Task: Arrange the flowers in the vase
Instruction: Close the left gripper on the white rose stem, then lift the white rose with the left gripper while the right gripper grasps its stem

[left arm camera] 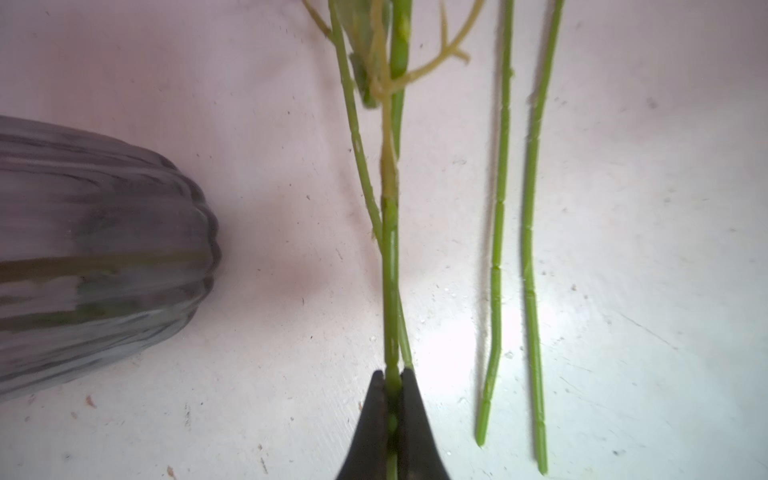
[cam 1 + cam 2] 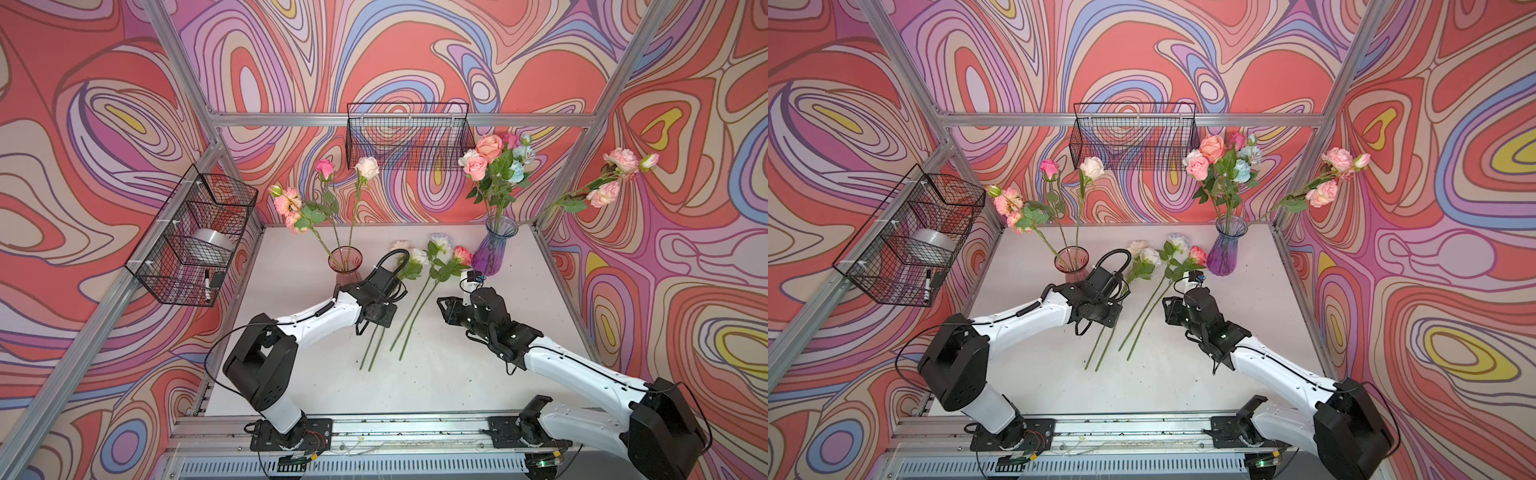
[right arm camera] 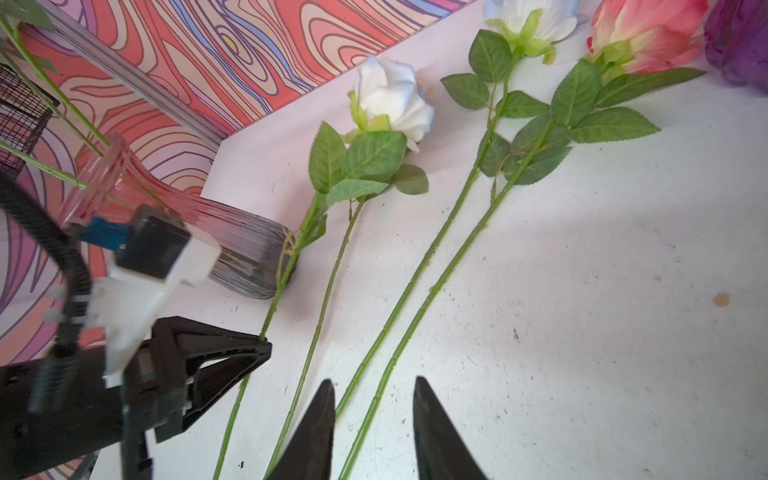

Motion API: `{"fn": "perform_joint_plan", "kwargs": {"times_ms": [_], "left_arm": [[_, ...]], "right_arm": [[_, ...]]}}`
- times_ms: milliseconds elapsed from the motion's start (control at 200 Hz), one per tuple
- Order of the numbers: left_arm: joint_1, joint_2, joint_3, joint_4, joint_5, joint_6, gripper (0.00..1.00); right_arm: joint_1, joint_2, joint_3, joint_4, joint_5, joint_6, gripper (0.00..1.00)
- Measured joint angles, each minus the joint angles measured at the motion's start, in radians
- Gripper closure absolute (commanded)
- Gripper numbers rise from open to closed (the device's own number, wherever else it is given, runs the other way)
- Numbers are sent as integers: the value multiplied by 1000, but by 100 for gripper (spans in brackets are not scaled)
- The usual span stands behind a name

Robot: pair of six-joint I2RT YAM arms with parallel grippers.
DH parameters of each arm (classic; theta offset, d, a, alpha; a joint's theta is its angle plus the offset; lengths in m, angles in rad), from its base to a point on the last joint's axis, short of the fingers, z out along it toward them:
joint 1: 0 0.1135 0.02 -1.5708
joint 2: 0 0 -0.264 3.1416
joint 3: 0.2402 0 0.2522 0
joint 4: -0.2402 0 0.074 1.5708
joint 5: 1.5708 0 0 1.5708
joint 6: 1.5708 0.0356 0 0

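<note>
Several flowers (image 2: 419, 266) lie side by side on the white table, blooms white, pale blue and coral. My left gripper (image 1: 392, 384) is shut on the thin green stem (image 1: 390, 291) of a white rose (image 3: 395, 99), low by the pink vase (image 2: 345, 266). That vase holds three stems. A purple vase (image 2: 492, 253) at the back right holds a fuller bunch. My right gripper (image 3: 374, 386) hovers open over the two right-hand stems (image 3: 436, 282), touching nothing. In both top views the left gripper (image 2: 361, 327) and the right gripper (image 2: 1167, 307) flank the lying stems.
A wire basket (image 2: 409, 133) hangs on the back rail. Another wire basket (image 2: 195, 237) on the left rail holds a tape roll and a marker. One spray (image 2: 615, 174) leans far right from the purple vase, past the frame post.
</note>
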Motion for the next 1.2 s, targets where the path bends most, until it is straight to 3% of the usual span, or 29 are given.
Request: {"fn": "perform_joint_plan", "kwargs": {"times_ms": [260, 556, 716, 866, 1197], "left_arm": [[0, -264, -42, 64, 69, 10, 100], [0, -585, -202, 269, 38, 48, 100], [0, -635, -208, 351, 35, 61, 100], [0, -637, -217, 356, 60, 47, 100], [0, -680, -261, 338, 87, -10, 100]], "right_arm": [[0, -13, 0, 10, -41, -1, 64], [0, -25, 0, 47, -83, -4, 60], [0, -25, 6, 99, -187, -32, 50], [2, -10, 97, 157, -323, -52, 46], [68, 207, 370, 312, -465, -56, 52]]}}
